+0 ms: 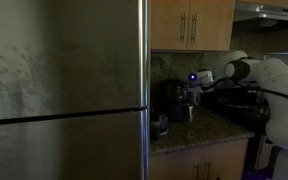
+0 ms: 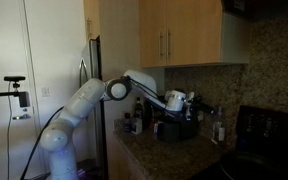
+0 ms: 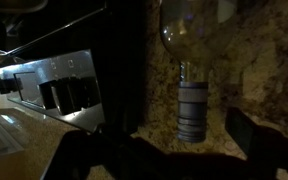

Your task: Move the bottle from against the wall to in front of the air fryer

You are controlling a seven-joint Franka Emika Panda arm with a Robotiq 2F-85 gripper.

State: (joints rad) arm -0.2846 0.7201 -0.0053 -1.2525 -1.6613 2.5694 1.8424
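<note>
In the wrist view the bottle (image 3: 191,95) is seen from the side, with a clear round body and a grey ribbed cap, against the speckled granite. My gripper (image 3: 172,148) is open; its dark fingers (image 3: 252,135) sit on either side of the cap, apart from it. In both exterior views the gripper (image 1: 191,90) (image 2: 184,101) hangs above the counter beside the black air fryer (image 1: 169,100) (image 2: 174,128). A small pale shape under it looks like the bottle (image 1: 189,111), close to the tiled wall (image 1: 164,66).
A tall steel fridge (image 1: 64,90) fills the near side of an exterior view. Wooden cabinets (image 2: 179,35) hang above the counter (image 1: 199,130). A dark stove (image 2: 269,130) stands at one end, and small items (image 2: 134,122) stand beside the air fryer.
</note>
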